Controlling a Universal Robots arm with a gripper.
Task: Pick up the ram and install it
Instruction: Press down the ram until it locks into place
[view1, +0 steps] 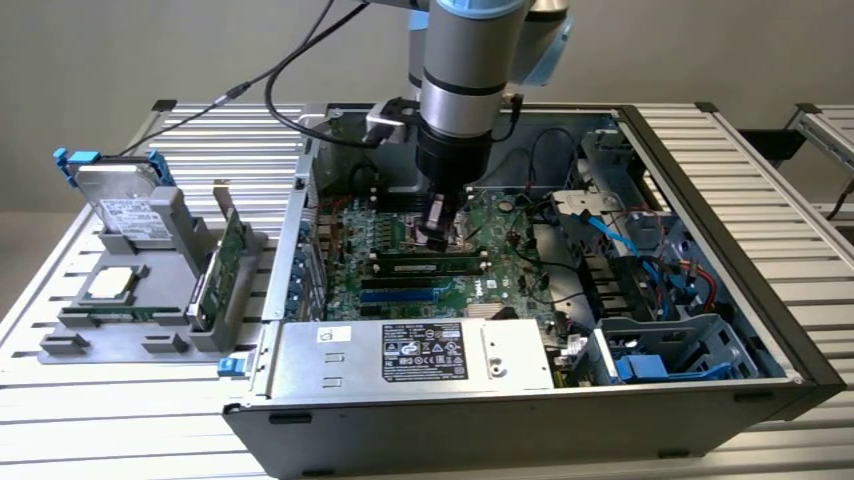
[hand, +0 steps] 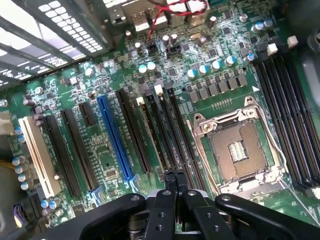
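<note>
The ram (view1: 427, 266), a long narrow stick with dark chips, stands in a memory slot on the green motherboard (view1: 400, 225) inside the open computer case. My gripper (view1: 441, 232) hangs just above and behind it, pointing down at the board. In the wrist view the fingertips (hand: 170, 176) are pressed together, so the gripper (hand: 175, 176) is shut with nothing between its fingers. They sit over the near end of the slot row, where a thin brownish edge (hand: 152, 135) runs along one slot, beside the bare CPU socket (hand: 237, 150).
A grey holder (view1: 60, 345) on the exterior view's left carries a silver hard drive (view1: 120, 205) with blue rails, a green expansion card (view1: 220, 265) and a small chip (view1: 114, 283). The power supply (view1: 414, 355) sits at the case front, and blue cables (view1: 627, 240) and drive cages lie to the exterior view's right.
</note>
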